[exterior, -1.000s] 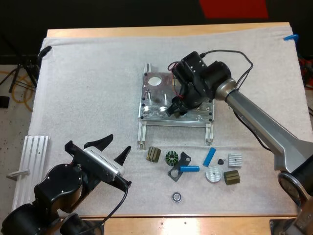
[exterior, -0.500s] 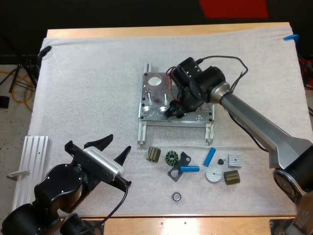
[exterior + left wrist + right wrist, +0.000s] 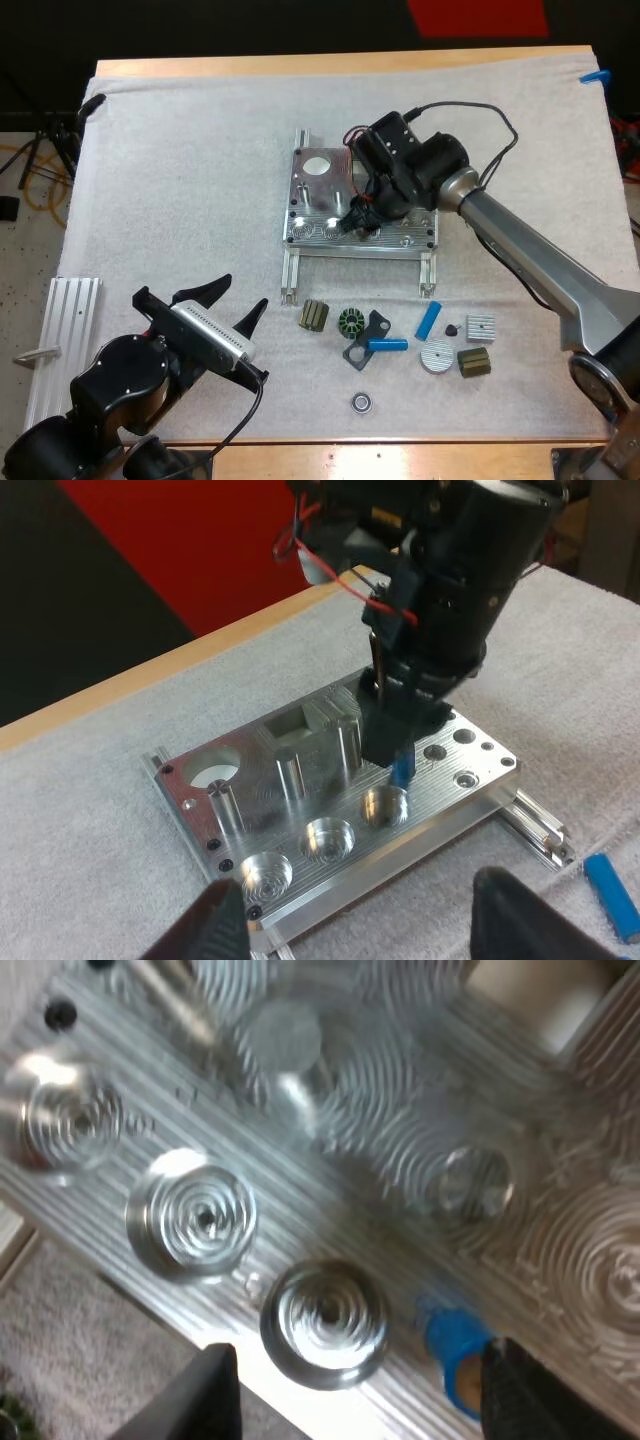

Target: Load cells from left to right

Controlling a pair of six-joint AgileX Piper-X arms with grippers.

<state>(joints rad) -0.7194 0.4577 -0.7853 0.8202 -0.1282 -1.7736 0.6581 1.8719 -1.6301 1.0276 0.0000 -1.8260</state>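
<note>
The fixture (image 3: pixel 340 215) sits on the mat (image 3: pixel 180 180) at the middle of the tabletop (image 3: pixel 300 64). The right end effector (image 3: pixel 358 222) hangs over the fixture's near row of three recesses. One cell (image 3: pixel 400 770) is directly under it, just behind the recess closest to the right edge. A second cell (image 3: pixel 387 344) and a third cell (image 3: pixel 429 320) lie among small parts (image 3: pixel 351 322) between the fixture and the near edge, and a ring (image 3: pixel 361 402) lies nearest that edge. The left end effector (image 3: pixel 243 292) is toward the near left corner, and a rail (image 3: pixel 62 340) lies at the left edge beside it.
</note>
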